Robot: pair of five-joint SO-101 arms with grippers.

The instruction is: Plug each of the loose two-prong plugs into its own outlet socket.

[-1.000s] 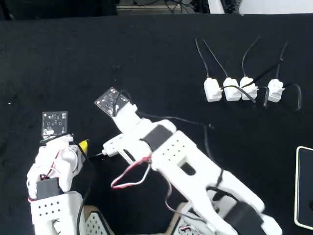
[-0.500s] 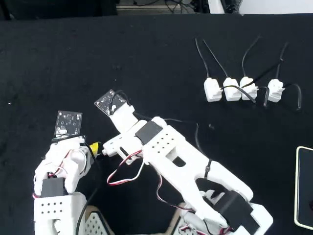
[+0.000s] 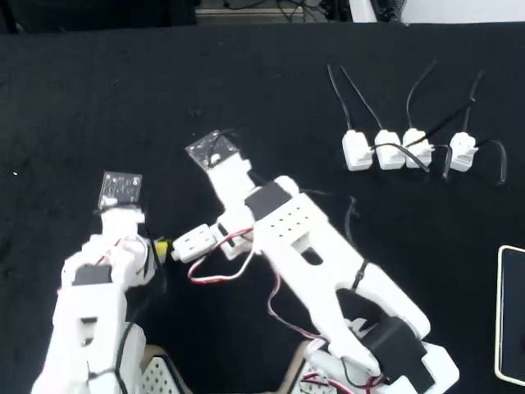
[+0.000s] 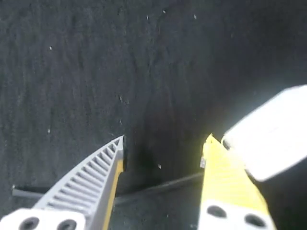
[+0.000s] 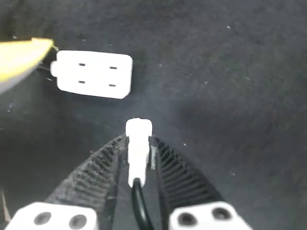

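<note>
A white outlet block (image 5: 93,74) with two pairs of slots lies flat on the black table, at the lower middle of the high view (image 3: 195,241). My right gripper (image 5: 138,141) is shut on a white two-prong plug (image 5: 138,148), whose black cord trails back between the fingers. The plug's tip sits a short way from the block. My left gripper (image 4: 164,143) stands open beside the block (image 4: 273,134), its yellow fingertip (image 5: 21,55) next to the block's end. Several more white outlet blocks with black cords lie in a row at the back right.
A black cord (image 4: 158,188) runs across the cloth under my left gripper. The right arm (image 3: 287,234) spans the table's middle. A dark flat device (image 3: 510,312) lies at the right edge. Black tabletop stretches across the back left.
The left arm has moved right and farther from the front edge, bringing its yellow finger up to the outlet block. The right arm's wrist has swung toward the back, still holding the plug.
</note>
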